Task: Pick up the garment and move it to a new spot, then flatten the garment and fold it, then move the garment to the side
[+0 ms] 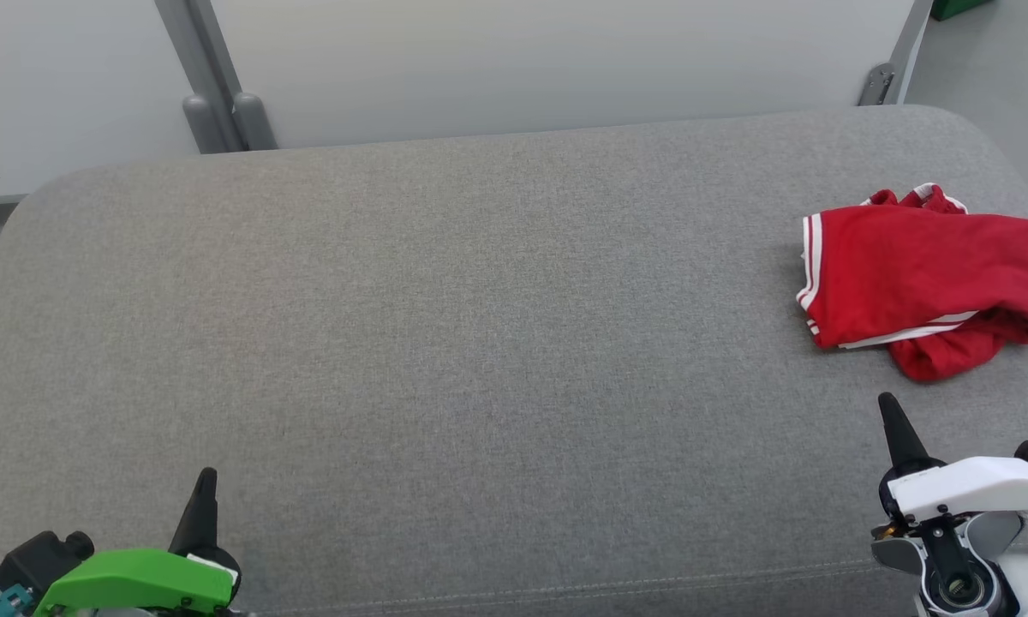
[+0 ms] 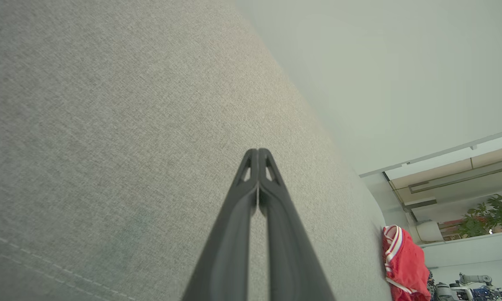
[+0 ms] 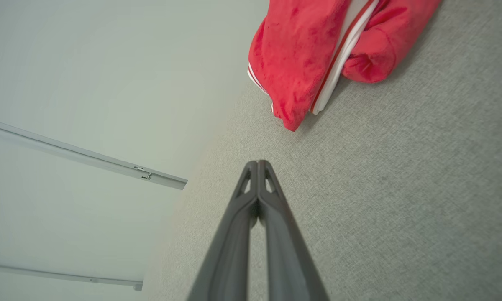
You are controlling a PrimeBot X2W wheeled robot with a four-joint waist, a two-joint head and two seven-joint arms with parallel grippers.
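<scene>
Nearest the head camera sit the two tools at the near edge of the grey upholstered surface [image 1: 480,326]: the left tool [image 1: 206,480], under its green housing, and the right tool [image 1: 889,407], under its white housing. Each wrist view shows its own tool with the two dark fingers pressed together tip to tip, pinching nothing; the left tool [image 2: 258,152] and the right tool [image 3: 257,164] both hover just over bare fabric.

The garment [image 1: 929,287], red with white stripes along its hems, lies bunched and loosely doubled over just ahead of the right tool and slightly to its outer side, well apart from the left tool, far off across the surface. From the right wrist its nearest corner [image 3: 293,121] points toward the fingertips without touching them.

The pose reads as a resting one: both arms drawn back and empty, leaving the wide middle of the surface free, probably as the place to spread and fold. Whether the garment waits for its first pickup or already lies set aside cannot be told.
</scene>
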